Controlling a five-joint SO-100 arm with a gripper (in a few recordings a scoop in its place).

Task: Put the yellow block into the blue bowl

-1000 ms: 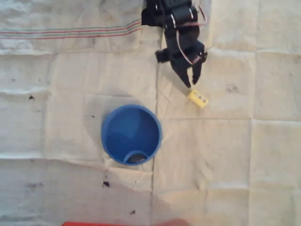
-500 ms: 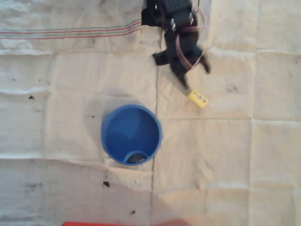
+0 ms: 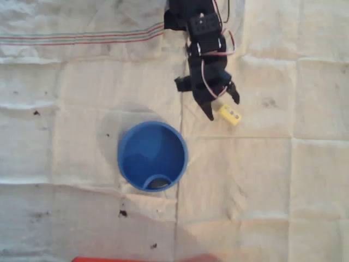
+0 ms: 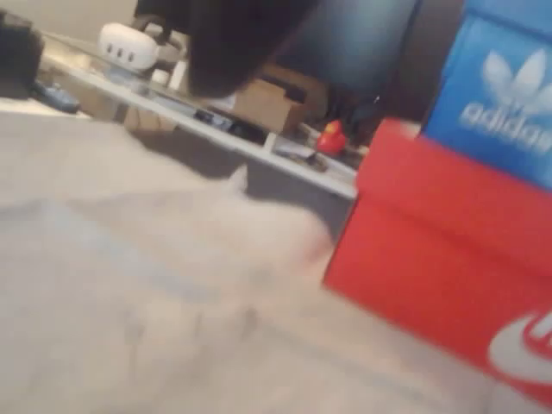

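Gripper (image 3: pixel 222 108): spread wide, empty, just above-left of the block in the overhead view.
Yellow block (image 3: pixel 230 114): flat on cloth-covered worktop (image 3: pixel 272 180).
Blue bowl (image 3: pixel 152 156): lower left, apart from block.

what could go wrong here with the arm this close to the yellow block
1. The open gripper sits off to the upper left of the yellow block, and one finger looks close to its end, so closing now might nudge or spin it rather than grasp it.
2. The blue bowl sits nearby on wrinkled cloth; a low carry could clip its rim.
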